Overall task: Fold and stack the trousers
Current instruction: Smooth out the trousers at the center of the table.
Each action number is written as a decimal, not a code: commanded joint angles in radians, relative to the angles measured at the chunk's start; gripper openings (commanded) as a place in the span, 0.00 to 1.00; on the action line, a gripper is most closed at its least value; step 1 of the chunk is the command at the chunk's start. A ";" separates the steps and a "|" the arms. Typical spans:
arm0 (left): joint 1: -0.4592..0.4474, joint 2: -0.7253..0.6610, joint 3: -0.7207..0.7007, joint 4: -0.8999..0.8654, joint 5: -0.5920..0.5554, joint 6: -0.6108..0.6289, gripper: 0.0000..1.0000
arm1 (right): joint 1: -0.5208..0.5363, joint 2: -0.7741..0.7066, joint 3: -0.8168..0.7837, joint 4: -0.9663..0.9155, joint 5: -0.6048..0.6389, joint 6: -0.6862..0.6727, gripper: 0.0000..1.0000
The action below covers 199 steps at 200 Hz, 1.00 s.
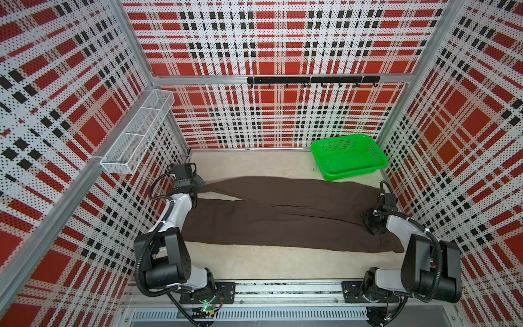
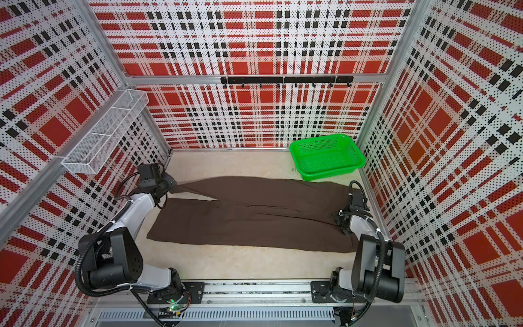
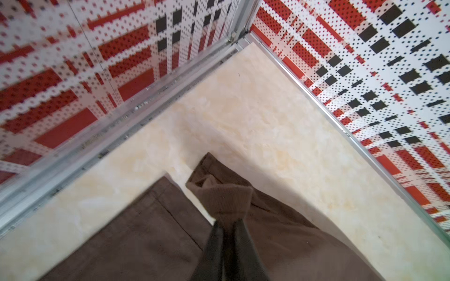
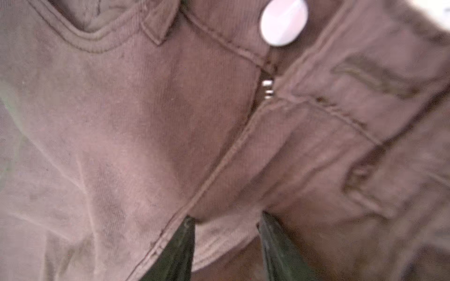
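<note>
While the table [image 1: 254,263] is being spanned almost from side wall to side wall by the trousers [image 1: 283,215], their long axis is being presented crosswise to both arms, with the legs pointing toward the left arm and the waist toward the right. The nearer leg is lying flat. The farther leg is being drawn to a narrow point at the left tool [image 1: 199,182], by which its cuff [image 3: 219,194] is being pinched in a raised bunch, fingers nearly together. The right tool [image 1: 372,223] is being pressed low onto the waist near the pale button [image 4: 283,22], its fingers [image 4: 187,243] being spread astride a ridge of cloth. That ridge is not being clamped. By this reading, a lengthwise fold is being set up: each end is being covered by the arm nearer to it, and the farther leg is being readied for carrying over the nearer one.
</note>
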 commanded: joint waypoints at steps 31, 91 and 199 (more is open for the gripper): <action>-0.015 -0.051 0.011 -0.007 0.005 0.015 0.61 | -0.009 -0.105 0.213 -0.120 0.118 -0.019 0.77; -0.092 -0.063 0.071 -0.019 -0.010 0.009 0.76 | -0.145 0.132 0.437 -0.045 0.069 -0.040 0.80; -0.121 -0.053 0.062 -0.016 -0.001 0.045 0.75 | -0.168 0.567 0.728 -0.063 -0.014 -0.189 0.68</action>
